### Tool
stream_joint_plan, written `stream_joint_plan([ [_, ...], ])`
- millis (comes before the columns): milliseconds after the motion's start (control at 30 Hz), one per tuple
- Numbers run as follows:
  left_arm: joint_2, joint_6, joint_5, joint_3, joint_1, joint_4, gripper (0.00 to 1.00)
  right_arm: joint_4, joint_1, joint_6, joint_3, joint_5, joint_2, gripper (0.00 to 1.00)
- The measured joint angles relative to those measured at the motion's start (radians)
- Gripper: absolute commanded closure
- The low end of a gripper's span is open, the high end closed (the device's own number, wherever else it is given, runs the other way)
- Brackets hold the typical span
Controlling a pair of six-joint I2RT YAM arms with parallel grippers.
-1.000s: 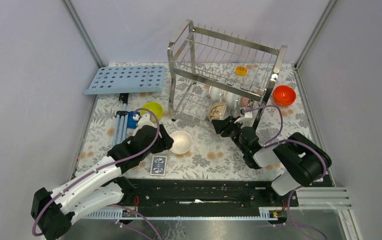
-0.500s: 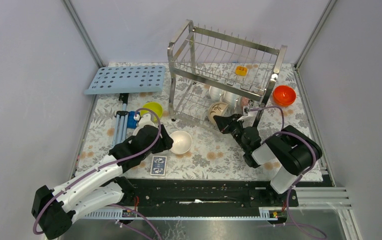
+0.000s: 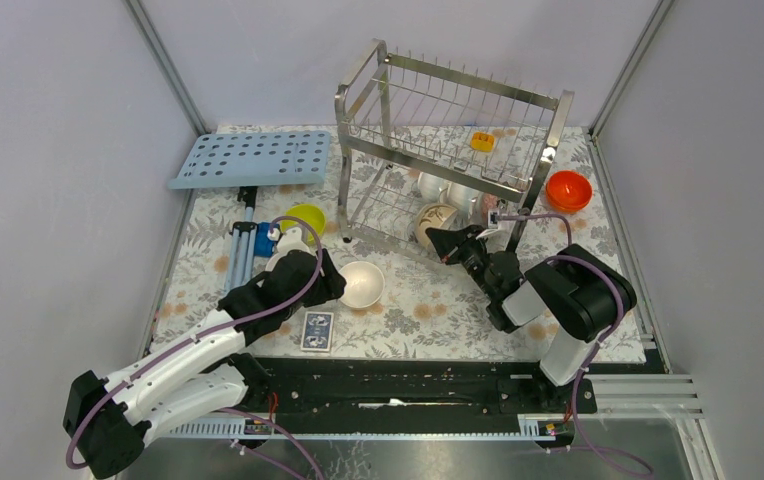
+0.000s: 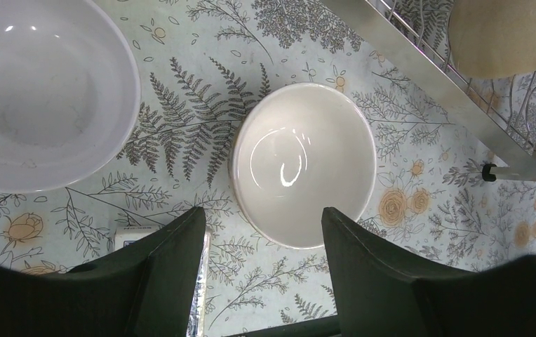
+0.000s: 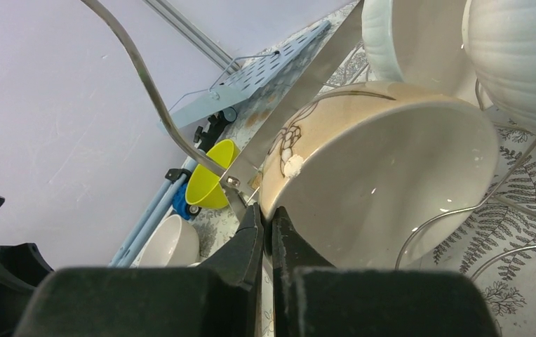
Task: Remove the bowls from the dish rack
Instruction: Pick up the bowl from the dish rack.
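Beige bowl stands on edge, mouth facing right end effector.

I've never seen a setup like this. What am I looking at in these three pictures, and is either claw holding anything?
The machine is a robot: a left arm and a right arm bolted at the near edge of a table, each ending in a two-finger gripper. The wide picture looks down from above; the other two come from a camera on each wrist. The left gripper hangs open over a white bowl standing on the table. The right gripper is closed on the rim of a beige bowl leaning in the lower tier of the steel dish rack. Also on the table: a yellow-green bowl, an orange-red bowl and a light-blue perforated tray.
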Motion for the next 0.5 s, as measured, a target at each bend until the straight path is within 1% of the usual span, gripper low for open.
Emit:
stream_joint_plan([
  [500,-0.001,0.004,-0.016,0.0,0.0,-0.002,0.34,-0.031,-0.003,0.092,0.034,-0.008,-0.011,1.0],
])
